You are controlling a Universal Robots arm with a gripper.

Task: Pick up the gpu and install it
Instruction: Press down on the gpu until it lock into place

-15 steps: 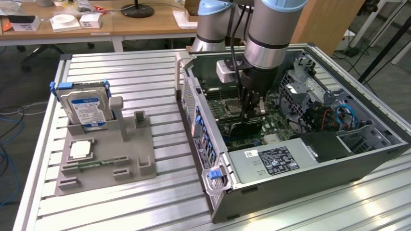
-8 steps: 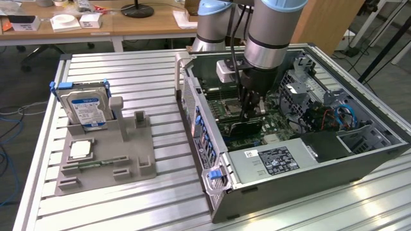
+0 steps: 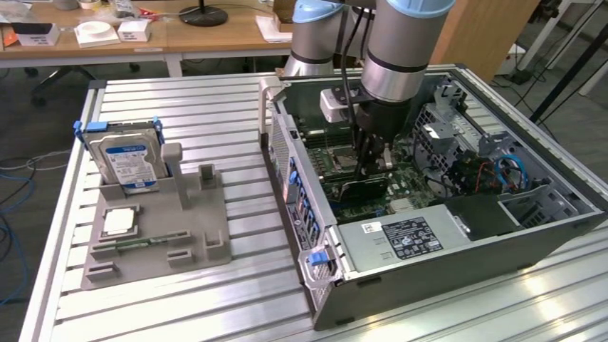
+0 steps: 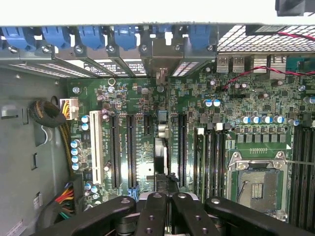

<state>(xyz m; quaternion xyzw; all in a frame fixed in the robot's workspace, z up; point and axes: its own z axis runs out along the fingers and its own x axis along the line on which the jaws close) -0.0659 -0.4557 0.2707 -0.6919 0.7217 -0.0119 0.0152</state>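
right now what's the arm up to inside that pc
The robot arm's hand is shut on the gpu, holding it edge-on down inside the open computer case, right over the motherboard among its expansion slots. On the grey holder beside the case, the hard drive and the processor chip sit untouched.

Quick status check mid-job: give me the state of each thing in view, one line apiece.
tool: shut on the gpu, down inside the computer case.
gpu: held edge-on, upright over the motherboard slots.
computer case: side open, lying flat on the table.
CPU socket: empty, pins exposed.
hard drive: standing upright in the grey holder.
processor chip: lying flat in the holder's recess.
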